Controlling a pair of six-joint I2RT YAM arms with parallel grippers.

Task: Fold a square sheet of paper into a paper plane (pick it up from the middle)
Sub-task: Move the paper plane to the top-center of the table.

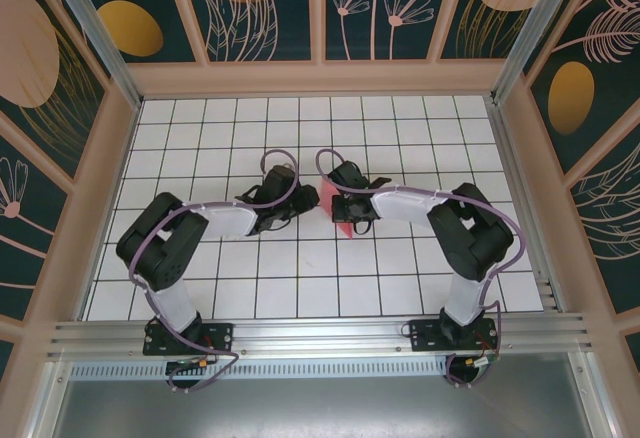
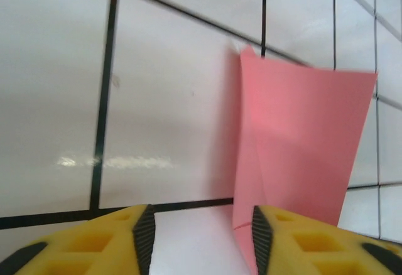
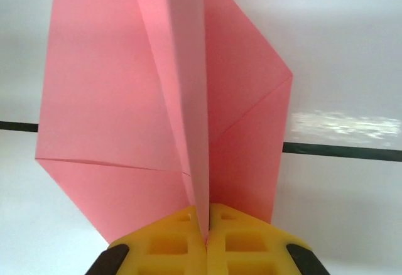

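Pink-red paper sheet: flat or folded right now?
Folded. The pink-red square paper sheet shows diagonal creases and a doubled centre ridge standing up, pinched in the shut right gripper.

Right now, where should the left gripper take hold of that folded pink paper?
Likely the free standing flap of the pink paper, approached edge-on by the left gripper from its own side. The sheet stands upright with its centre crease pinched by the right gripper, leaving broad flaps exposed.

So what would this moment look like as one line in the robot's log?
stage: mid-fold | right gripper: shut on pink paper, pinching its centre fold | left gripper: open, close beside the paper
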